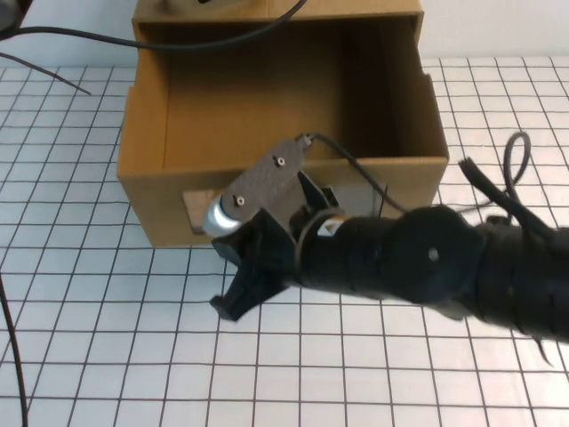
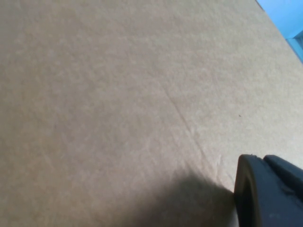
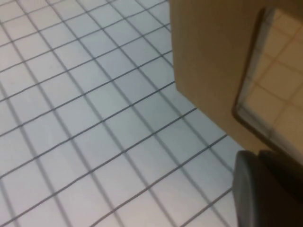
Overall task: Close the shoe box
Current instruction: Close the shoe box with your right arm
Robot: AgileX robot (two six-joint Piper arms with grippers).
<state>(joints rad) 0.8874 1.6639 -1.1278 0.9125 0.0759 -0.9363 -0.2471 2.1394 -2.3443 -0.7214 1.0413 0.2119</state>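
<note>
The table (image 1: 107,338) carries a white surface ruled with a dark square grid. A black cable (image 1: 80,36) crosses the table's far left corner. A thinner black cable (image 1: 49,73) lies on the table just nearer than it. A third cable (image 1: 11,356) curves along the table's near left edge.

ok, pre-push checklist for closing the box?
1. Drawer state: shoe box pulled out, interior open to view. Not closed yet.
2. Right gripper position: in front of the front panel, low over the table. Ok.
3. Right fingers: closed.
4. Contact with the front panel: cannot tell.
5. Window on the front panel: right wrist view shows it close by. Ok.
6. Left gripper: close against plain cardboard, not visible in the high view. Exact location and fingers: cannot tell.
</note>
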